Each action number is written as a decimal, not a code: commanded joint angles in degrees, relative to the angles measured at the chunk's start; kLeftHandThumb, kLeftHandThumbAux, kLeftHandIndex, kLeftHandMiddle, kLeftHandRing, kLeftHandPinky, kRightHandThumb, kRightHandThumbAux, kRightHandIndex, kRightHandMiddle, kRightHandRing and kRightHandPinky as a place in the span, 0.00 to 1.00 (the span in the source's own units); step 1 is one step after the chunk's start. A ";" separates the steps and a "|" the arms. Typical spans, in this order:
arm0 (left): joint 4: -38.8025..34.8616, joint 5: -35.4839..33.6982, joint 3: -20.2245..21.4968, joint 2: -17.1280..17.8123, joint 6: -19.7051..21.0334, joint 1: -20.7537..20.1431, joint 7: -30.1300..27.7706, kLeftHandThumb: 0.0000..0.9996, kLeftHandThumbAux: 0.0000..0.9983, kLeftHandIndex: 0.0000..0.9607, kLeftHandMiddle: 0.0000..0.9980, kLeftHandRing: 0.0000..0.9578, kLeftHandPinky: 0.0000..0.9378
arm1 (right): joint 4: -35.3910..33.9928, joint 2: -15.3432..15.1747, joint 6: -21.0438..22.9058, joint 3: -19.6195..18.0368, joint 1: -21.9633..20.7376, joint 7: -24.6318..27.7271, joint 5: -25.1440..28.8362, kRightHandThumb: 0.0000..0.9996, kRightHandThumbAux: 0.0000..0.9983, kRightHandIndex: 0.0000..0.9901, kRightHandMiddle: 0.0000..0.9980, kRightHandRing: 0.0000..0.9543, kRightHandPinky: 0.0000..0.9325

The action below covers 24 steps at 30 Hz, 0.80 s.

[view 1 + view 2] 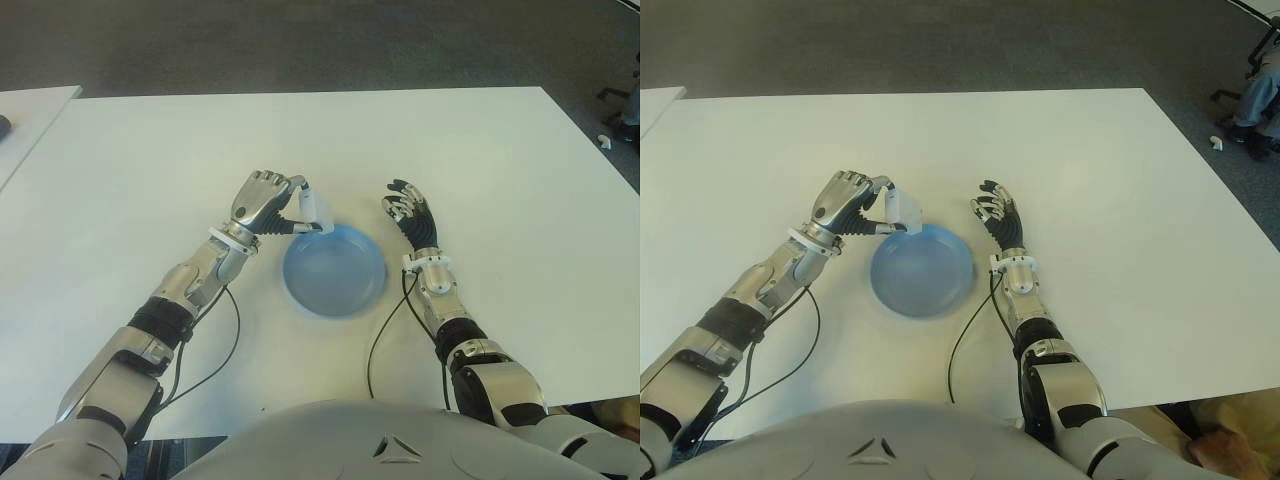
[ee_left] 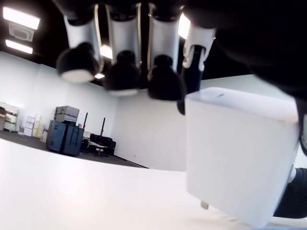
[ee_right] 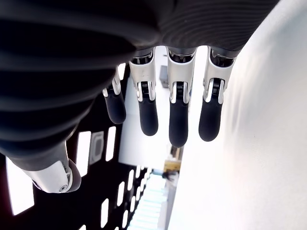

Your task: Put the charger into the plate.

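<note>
A white block-shaped charger point(image 1: 316, 212) is pinched in my left hand point(image 1: 290, 208), held just above the table at the far left rim of the blue plate point(image 1: 350, 295). The left wrist view shows the charger point(image 2: 240, 158) close up, its metal prongs pointing down, with my fingertips point(image 2: 123, 76) curled above it. The plate is round, shallow and holds nothing. My right hand point(image 1: 408, 210) shows to the right of the plate, fingers relaxed and spread, holding nothing.
The white table point(image 1: 140, 170) stretches all around the plate. Thin black cables point(image 1: 385, 330) trail from both wrists toward my body. A second white table edge point(image 1: 30, 105) stands at the far left. Dark floor lies beyond the far edge.
</note>
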 commanded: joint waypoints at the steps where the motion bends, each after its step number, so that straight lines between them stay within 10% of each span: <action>1: 0.89 1.98 -1.15 0.17 -1.06 1.95 -1.35 0.74 0.70 0.46 0.85 0.88 0.92 | 9.05 3.75 3.10 0.50 13.64 -0.21 -0.07 0.54 0.58 0.18 0.25 0.30 0.36; 12: 1.35 2.12 -2.23 0.29 -2.42 2.67 -3.58 0.74 0.70 0.46 0.84 0.88 0.90 | 9.02 4.18 3.35 0.07 13.51 -0.25 0.05 0.59 0.58 0.19 0.25 0.30 0.35; 18: 1.19 1.92 -2.70 1.29 -3.51 3.04 -7.01 0.71 0.70 0.45 0.77 0.77 0.73 | 9.05 4.31 3.07 0.13 13.40 -0.78 -0.33 0.60 0.57 0.19 0.25 0.29 0.32; 24: -0.36 2.83 -3.96 3.59 -2.15 2.68 -15.32 0.35 0.43 0.16 0.14 0.13 0.15 | 9.50 4.28 3.17 0.27 13.12 -0.59 -0.52 0.59 0.57 0.19 0.25 0.29 0.32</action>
